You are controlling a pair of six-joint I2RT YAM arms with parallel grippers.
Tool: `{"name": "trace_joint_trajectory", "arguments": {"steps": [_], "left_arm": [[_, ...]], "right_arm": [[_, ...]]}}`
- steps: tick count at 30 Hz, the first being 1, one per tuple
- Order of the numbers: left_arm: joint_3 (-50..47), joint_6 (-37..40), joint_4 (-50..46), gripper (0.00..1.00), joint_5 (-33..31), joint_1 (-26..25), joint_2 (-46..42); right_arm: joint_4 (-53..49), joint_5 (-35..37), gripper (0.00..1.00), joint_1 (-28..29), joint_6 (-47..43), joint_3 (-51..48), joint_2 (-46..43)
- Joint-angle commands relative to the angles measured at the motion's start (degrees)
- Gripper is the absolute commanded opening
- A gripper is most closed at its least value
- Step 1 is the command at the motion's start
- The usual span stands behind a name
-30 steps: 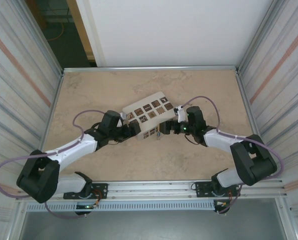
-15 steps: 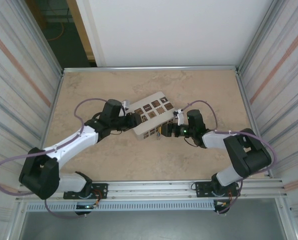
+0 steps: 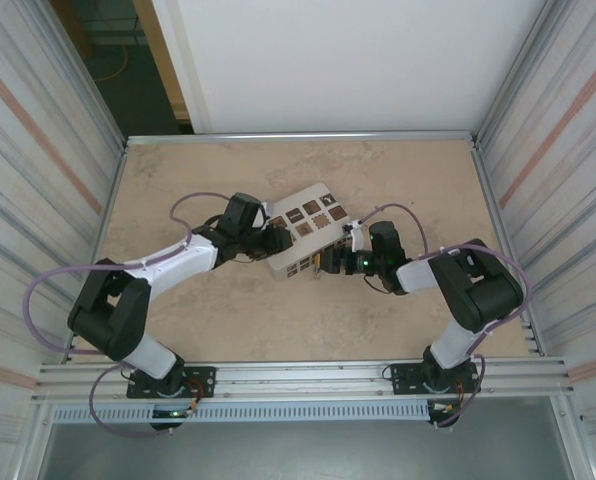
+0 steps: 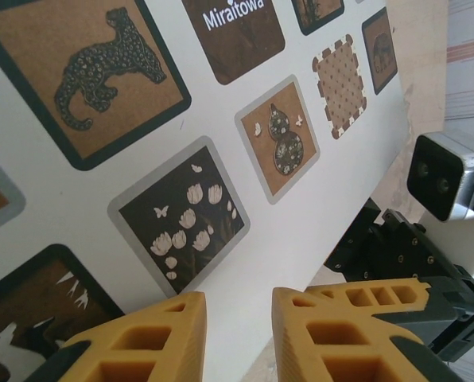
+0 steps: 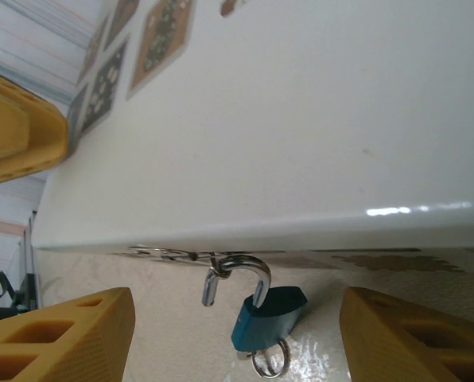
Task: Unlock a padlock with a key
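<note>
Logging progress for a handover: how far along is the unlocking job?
Looks done: the padlock hangs with its shackle sprung, one end free. A ring under its body hints at the key, which I cannot make out. In hand: nothing; the right hand is open, a finger either side of the lock. Left: lifting the shackle off the hasp of the white box, if that counts.
</note>
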Motion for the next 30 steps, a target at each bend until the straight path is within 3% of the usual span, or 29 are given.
{"name": "trace_joint_trajectory", "arguments": {"steps": [1,19,30], "left_arm": [[1.65,2.1,-0.11,0.28,1.09,-0.23,1.02],[1.39,2.28,0.06,0.27,2.0,-0.23,4.06],[1.3,2.12,0.15,0.26,2.22,-0.23,4.06]], "right_arm": [[1.55,-1.55,0.67,0.82,-1.15,2.0,1.31],[2.48,-5.51,0.61,3.04,-1.84,4.41,4.33],[1.27,-5.77,0.5,2.34,-2.88,2.42,2.51]]}}
